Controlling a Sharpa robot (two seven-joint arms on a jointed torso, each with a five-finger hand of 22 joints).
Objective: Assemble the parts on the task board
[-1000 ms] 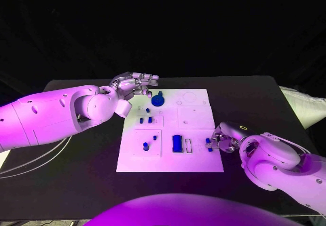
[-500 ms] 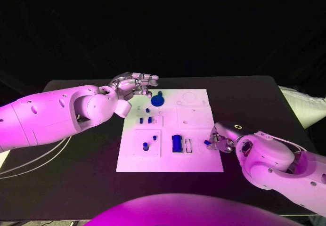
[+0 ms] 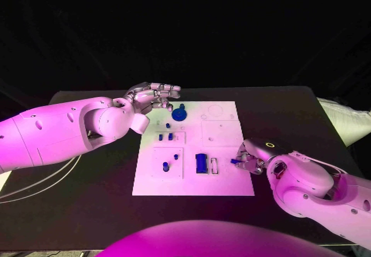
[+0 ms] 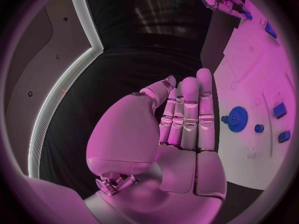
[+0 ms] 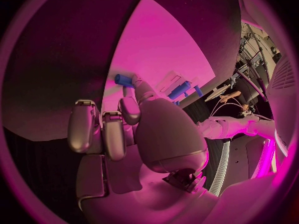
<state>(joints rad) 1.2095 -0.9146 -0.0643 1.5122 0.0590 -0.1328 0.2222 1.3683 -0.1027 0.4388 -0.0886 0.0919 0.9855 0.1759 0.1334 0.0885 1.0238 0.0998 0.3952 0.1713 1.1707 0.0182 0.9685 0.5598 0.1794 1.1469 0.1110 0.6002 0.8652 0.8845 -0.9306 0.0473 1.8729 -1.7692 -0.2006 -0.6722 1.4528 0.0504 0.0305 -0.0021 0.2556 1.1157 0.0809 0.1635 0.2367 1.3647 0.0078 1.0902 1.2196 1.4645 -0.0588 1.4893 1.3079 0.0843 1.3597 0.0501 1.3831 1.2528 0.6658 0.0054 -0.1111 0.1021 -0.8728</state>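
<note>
The white task board (image 3: 224,179) lies in the middle of the black table. On it are a blue gear (image 3: 179,113), a tall blue block (image 3: 201,162) and several small blue pegs, such as one (image 3: 165,167) near the left side. My right hand (image 3: 250,159) hangs over the board's right edge and pinches a small blue peg (image 3: 234,160) at its fingertips; the right wrist view shows that peg (image 5: 122,79) above the board (image 5: 156,50). My left hand (image 3: 155,95) hovers at the board's far left corner, fingers stretched out (image 4: 186,115), holding nothing, beside the gear (image 4: 237,118).
Black tabletop (image 3: 85,182) surrounds the board on all sides. A pale object (image 3: 346,122) lies off the table's right edge. My left forearm (image 3: 62,131) stretches over the table's left part.
My right hand has stayed nearly in place over the board's right edge, carrying the small blue peg. The left hand has stayed still.
</note>
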